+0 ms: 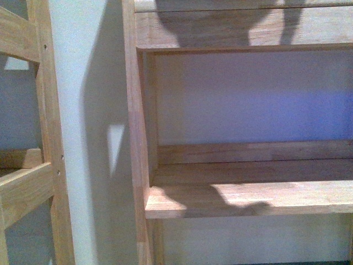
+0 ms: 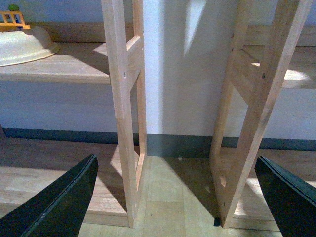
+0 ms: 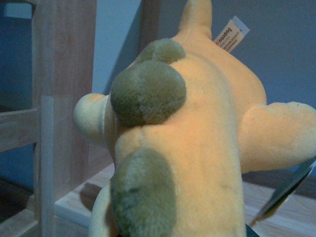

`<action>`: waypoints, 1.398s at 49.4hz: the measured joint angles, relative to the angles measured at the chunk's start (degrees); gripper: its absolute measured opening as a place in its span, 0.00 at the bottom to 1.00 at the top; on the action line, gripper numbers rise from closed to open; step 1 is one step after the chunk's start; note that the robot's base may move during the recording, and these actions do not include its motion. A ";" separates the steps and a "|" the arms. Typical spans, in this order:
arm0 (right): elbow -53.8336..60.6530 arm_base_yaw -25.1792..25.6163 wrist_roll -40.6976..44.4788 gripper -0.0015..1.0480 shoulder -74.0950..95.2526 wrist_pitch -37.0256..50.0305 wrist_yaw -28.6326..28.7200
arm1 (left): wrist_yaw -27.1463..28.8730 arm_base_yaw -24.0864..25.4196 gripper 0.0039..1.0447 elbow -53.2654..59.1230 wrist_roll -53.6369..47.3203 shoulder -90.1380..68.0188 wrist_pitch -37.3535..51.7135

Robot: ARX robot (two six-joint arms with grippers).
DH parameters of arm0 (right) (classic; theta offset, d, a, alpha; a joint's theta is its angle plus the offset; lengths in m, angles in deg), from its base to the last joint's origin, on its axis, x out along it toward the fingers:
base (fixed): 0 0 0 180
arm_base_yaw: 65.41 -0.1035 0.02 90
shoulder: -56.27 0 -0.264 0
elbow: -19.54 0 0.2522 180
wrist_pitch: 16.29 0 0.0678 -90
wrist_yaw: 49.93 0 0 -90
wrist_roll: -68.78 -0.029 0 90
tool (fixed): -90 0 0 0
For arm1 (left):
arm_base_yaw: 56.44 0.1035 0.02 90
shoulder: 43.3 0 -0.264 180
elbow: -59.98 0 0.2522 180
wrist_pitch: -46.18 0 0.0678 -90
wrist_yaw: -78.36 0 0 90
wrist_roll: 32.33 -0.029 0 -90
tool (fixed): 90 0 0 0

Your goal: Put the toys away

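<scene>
Orange-yellow plush toy (image 3: 197,148) fills right wrist view | left gripper (image 2: 177,197) spread wide

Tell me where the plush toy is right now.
The plush toy shows only in the right wrist view, filling the frame close to the camera, with a wooden shelf post beside it. The front view shows only bare shelves.

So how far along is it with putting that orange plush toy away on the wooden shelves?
Nothing looks finished yet. The soft orange-yellow plush animal with olive patches fills the right wrist view, apparently carried by the right gripper, whose fingers aren't clearly visible. The light wooden shelf board ahead is bare where visible. The left gripper is open, holding nothing. Placing the toy remains.
</scene>
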 joint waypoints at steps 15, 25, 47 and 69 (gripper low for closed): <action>-16.46 2.32 -5.66 0.07 13.05 -7.17 0.33 | 0.00 0.00 0.94 0.00 0.00 0.00 0.00; -24.22 2.47 -7.93 0.07 18.84 -11.06 1.90 | 0.00 0.00 0.94 0.00 0.00 0.00 0.00; -40.33 2.58 -18.62 0.07 31.04 -16.65 5.75 | 0.00 0.00 0.94 0.00 0.00 0.00 0.00; -59.41 1.97 -24.06 0.07 42.91 -25.44 10.47 | 0.00 0.00 0.94 0.00 0.00 0.00 0.00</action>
